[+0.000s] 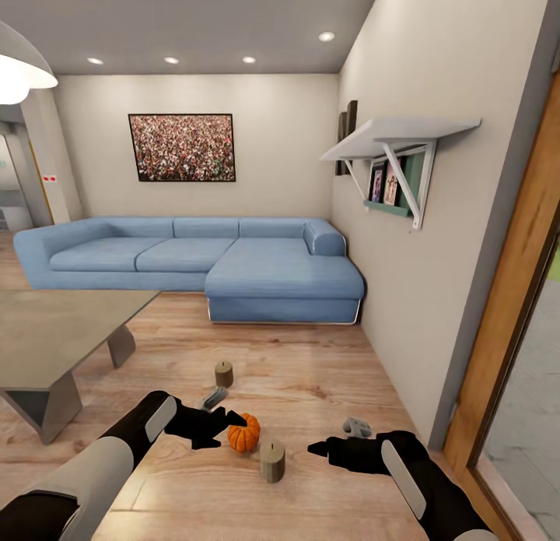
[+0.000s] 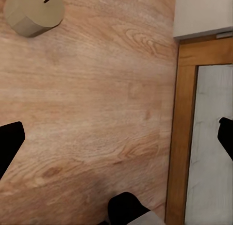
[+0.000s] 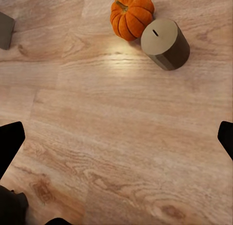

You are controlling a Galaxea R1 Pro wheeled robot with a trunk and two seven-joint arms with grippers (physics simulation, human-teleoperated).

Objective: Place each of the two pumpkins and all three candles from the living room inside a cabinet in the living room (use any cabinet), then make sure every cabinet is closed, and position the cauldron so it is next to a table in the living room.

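1. while i look down from the head camera, a blue corner sofa lines the far wall under a framed crowd picture. a white bracket shelf with small photo frames hangs on the right-hand wall, and a wooden door frame stands at the far right.
2. the table sits at my left on the wood floor, well apart from the things on the floor; nothing lies between my grippers and them.
3. i can read no writing or labels anywhere.
4. one pumpkin rests on the floor just ahead of me, with a candle just beside it and a second candle farther off toward the sofa. the right wrist camera shows that pumpkin nearly touching the near candle.
5. both arms reach forward and low. the left gripper hangs near the pumpkin, the right gripper on the other side of the near candle.
6. in each wrist camera the dark fingertips sit at opposite edges, so both sets of jaws stand wide and hold nothing.
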